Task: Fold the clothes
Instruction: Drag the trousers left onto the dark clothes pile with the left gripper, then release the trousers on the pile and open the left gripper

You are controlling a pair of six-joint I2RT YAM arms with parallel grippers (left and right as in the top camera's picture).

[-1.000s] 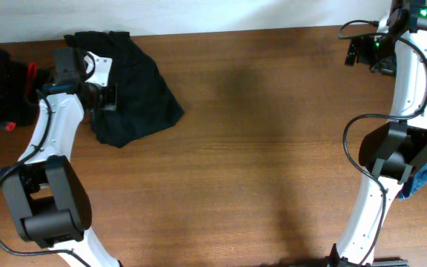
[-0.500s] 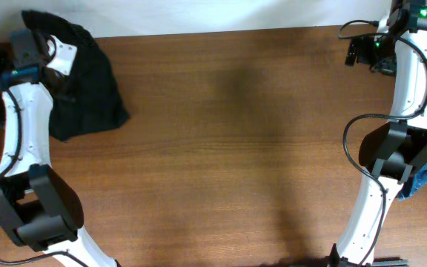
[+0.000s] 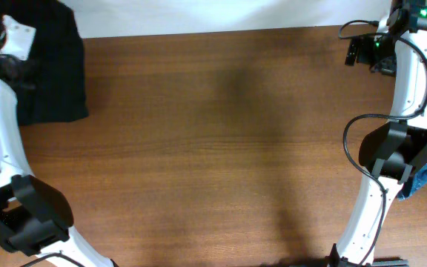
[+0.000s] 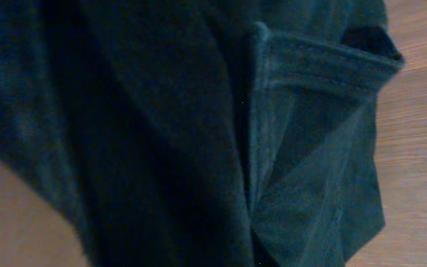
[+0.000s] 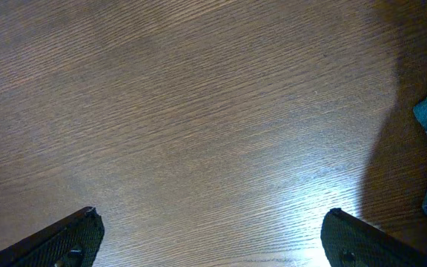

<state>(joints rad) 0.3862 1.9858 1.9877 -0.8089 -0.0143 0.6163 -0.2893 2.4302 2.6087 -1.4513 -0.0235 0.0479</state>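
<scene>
At four o'clock, nearest the arms' bases, blue denim (image 3: 423,183) lay bunched by the right edge of the wooden surface (image 3: 221,148), partly under the right arm. Farther out, at one o'clock, the right tool (image 5: 212,216) hung released, its fingers spread wide above the wood, with a fold of denim near it at three o'clock in its wrist view. Farthest, at ten o'clock, the black garment (image 3: 54,74) hung in the air from the left tool. The left tool (image 3: 15,61) was clenched in that cloth, fingers buried. A stitched hem crossed its wrist view.
</scene>
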